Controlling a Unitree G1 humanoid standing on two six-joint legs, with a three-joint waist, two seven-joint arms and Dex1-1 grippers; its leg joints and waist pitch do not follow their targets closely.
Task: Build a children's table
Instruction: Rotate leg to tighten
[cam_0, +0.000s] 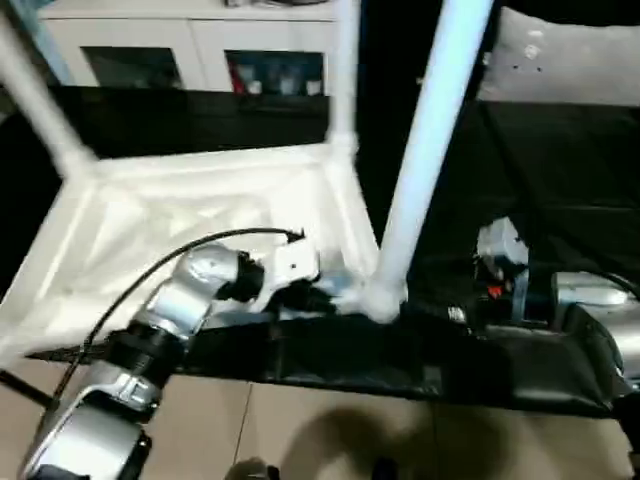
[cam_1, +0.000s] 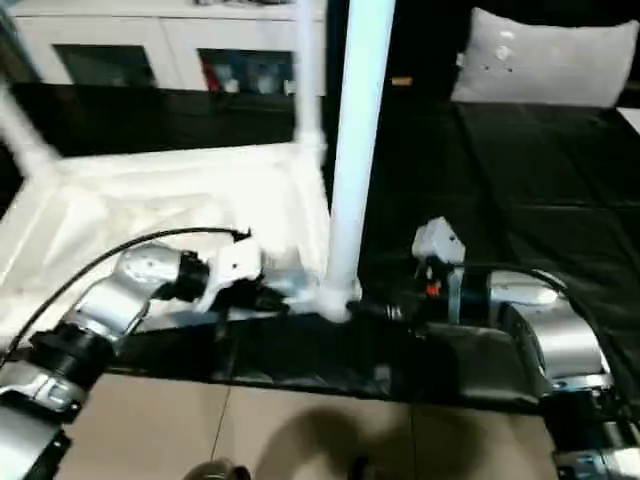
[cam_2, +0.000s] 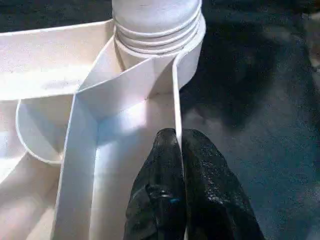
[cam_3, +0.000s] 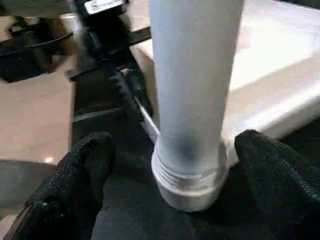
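Left fingers (cam_2: 165, 200): pinched on thin rim of white ribbed plastic table top (cam_0: 150, 220).
Right fingers (cam_3: 85, 165): spread wide around white tapered leg (cam_3: 192, 100), wrist level.

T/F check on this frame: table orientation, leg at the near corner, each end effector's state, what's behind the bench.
1. The children's table lies upside down, ribs up. True.
2. The near-corner leg lies flat on the black work surface. False: it stands upright in its socket.
3. The left end effector is shut on the table's rim wall. True.
4. The right end effector is clamped on the leg. False: its fingers stand open either side of it.
5. A white cabinet stands behind. True.
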